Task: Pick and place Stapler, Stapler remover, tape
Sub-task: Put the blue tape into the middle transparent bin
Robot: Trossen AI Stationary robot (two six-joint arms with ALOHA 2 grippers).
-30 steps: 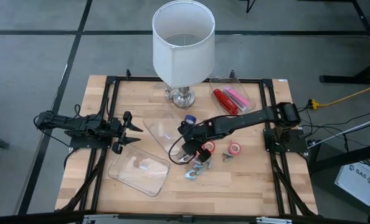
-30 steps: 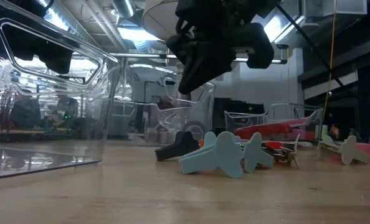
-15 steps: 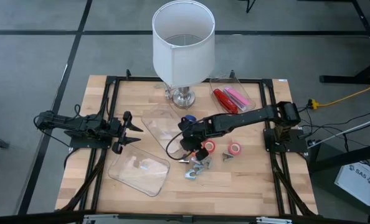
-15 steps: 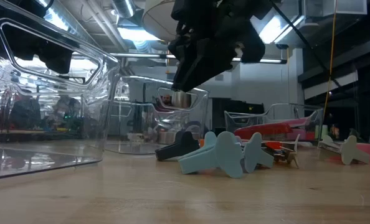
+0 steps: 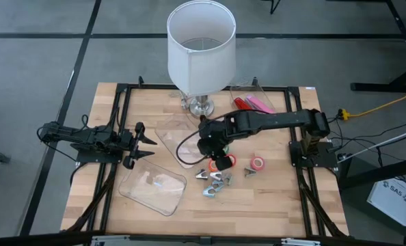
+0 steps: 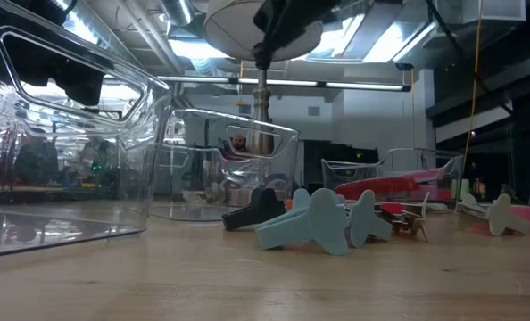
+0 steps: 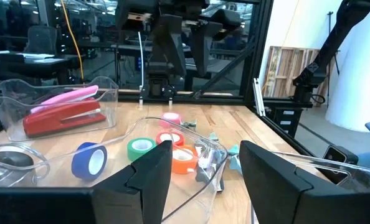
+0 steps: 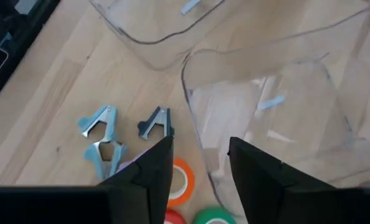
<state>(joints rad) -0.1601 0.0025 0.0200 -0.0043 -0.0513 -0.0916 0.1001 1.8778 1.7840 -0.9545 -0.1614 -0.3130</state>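
In the left wrist view alone, a blue tape (image 7: 88,160); right tool (image 8: 200,163) gapes empty.

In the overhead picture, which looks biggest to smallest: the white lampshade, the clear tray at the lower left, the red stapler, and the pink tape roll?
1. White lampshade, though it stands nearer the camera, which inflates it.
2. Clear tray.
3. Red stapler, partly hidden by the right arm.
4. Pink tape roll.

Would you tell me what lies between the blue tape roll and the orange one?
A green roll, between the blue roll and the orange roll, seen in the left wrist view.
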